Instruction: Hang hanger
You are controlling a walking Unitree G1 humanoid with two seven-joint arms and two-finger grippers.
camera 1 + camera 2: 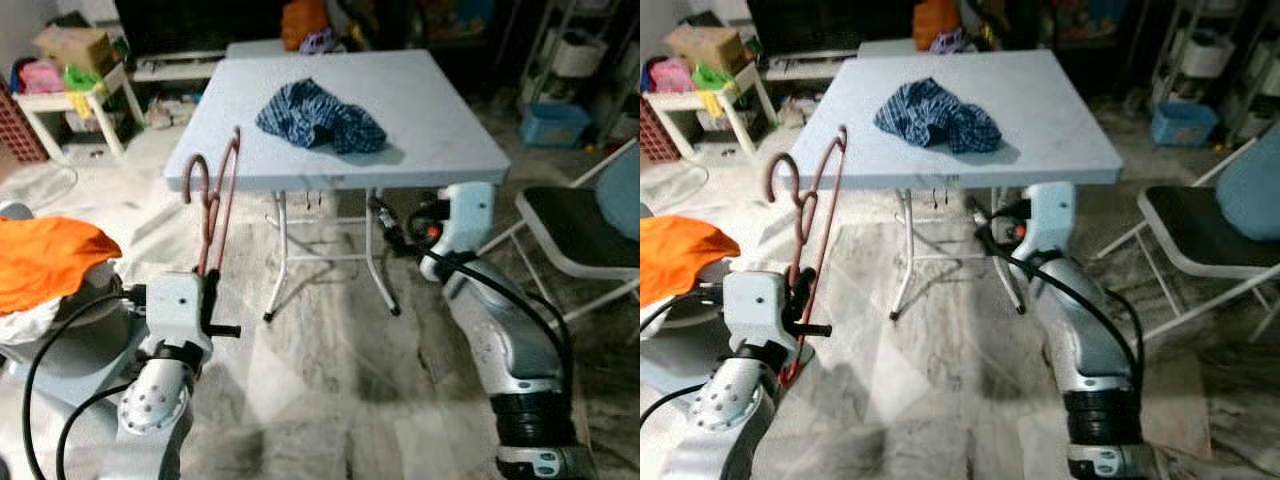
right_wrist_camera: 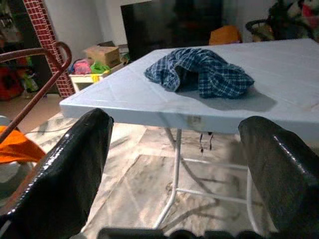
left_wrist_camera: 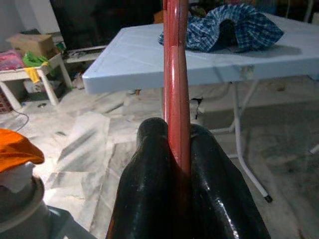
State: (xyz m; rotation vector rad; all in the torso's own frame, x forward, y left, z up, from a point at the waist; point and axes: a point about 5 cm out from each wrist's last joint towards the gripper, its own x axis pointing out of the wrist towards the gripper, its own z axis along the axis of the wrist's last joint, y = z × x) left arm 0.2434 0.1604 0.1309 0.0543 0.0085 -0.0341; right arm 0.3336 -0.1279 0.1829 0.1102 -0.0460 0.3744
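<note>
A red hanger [image 1: 216, 205] stands upright in front of me, its hook [image 1: 196, 175] at the top near the table's front left corner. My left gripper [image 1: 210, 288] is shut on the hanger's lower part; the wrist view shows both black fingers [image 3: 149, 164] pressed against the red bar [image 3: 174, 74]. My right gripper [image 2: 174, 164] is open with nothing between its fingers, held low in front of the light blue folding table [image 1: 430, 120]. A crumpled blue checked garment [image 1: 320, 115] lies on the tabletop.
A folding chair [image 1: 580, 230] stands to the right. An orange cloth [image 1: 45, 260] lies on a grey bin at my left. A small white table with boxes [image 1: 70, 100] is at the back left, a blue crate [image 1: 555, 125] at the back right. Marble floor stretches ahead.
</note>
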